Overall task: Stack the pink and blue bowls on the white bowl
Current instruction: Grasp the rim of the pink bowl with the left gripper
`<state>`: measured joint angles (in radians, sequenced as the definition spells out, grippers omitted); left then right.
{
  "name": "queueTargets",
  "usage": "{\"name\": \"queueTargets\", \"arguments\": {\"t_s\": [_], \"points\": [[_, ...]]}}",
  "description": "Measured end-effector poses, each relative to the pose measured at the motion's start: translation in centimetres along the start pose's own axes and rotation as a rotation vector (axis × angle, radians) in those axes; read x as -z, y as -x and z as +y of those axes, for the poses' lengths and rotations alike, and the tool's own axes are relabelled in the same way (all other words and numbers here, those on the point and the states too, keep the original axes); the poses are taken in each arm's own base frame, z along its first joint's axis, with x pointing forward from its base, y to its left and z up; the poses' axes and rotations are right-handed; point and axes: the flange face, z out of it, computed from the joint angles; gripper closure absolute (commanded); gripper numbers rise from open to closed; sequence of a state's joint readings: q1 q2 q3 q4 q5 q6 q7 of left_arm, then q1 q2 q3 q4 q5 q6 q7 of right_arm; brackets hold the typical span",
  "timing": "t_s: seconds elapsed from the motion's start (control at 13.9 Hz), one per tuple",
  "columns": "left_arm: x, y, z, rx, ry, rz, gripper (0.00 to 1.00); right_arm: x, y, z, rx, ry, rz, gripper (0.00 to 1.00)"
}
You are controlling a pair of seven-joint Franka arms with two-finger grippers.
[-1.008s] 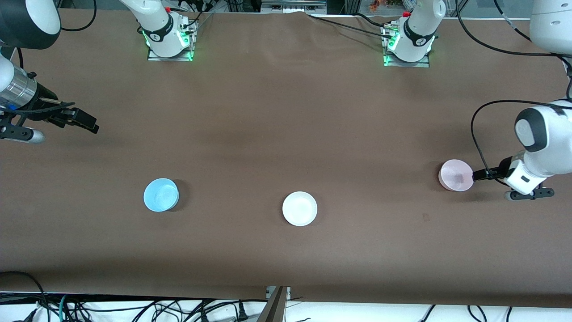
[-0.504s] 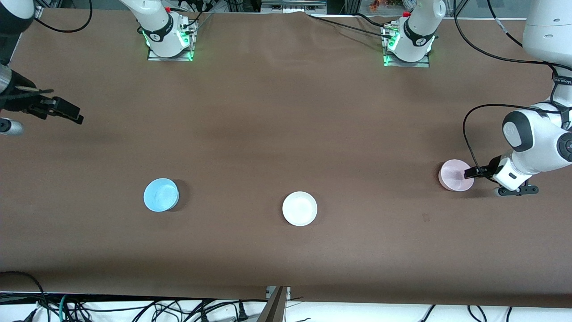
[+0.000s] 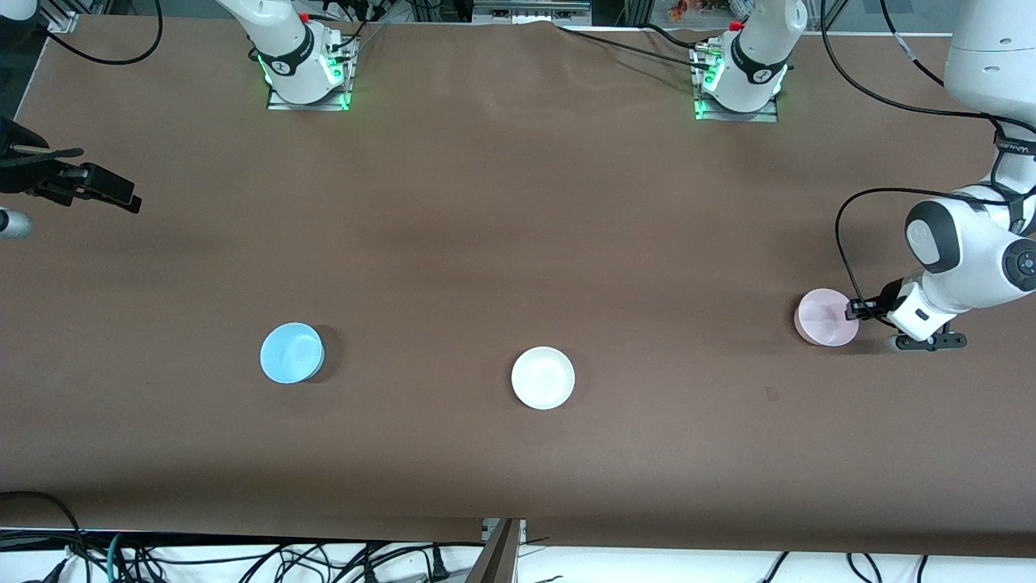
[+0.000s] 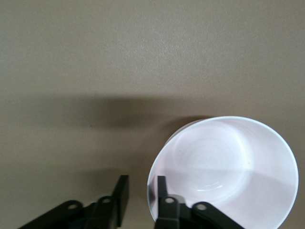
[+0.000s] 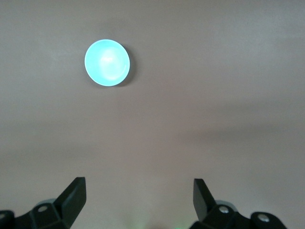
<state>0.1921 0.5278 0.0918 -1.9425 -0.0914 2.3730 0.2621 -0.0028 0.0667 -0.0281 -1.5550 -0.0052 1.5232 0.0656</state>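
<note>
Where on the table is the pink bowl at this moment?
In the front view the pink bowl sits toward the left arm's end of the table, slightly farther from the camera than the white bowl, with the left gripper at its rim.

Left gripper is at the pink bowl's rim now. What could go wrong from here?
1. The left gripper straddles only the thin rim of the pink bowl, one finger inside and one outside; such an edge grip may let the bowl tilt or slip when lifted.
2. The white bowl sits well toward the table's middle, so a loose hold could drop the bowl on the way.
3. The right gripper waits open, up above the table at its own end, the blue bowl untouched.
</note>
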Motion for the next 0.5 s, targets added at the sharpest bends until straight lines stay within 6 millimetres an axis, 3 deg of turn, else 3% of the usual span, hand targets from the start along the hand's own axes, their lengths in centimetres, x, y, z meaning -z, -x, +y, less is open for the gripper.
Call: {"name": "queueTargets", "arguments": {"t_s": [0.07, 0.5], "points": [[-0.1, 0.0, 0.1, 0.005, 0.008, 0.0, 1.0, 0.0, 0.0, 0.0, 0.0, 0.002, 0.001, 0.01], [1.3, -0.6, 1.5, 0.014, 0.046, -0.008, 1.0, 0.5, -0.4, -0.4, 0.007, 0.001, 0.021, 0.01]]}}
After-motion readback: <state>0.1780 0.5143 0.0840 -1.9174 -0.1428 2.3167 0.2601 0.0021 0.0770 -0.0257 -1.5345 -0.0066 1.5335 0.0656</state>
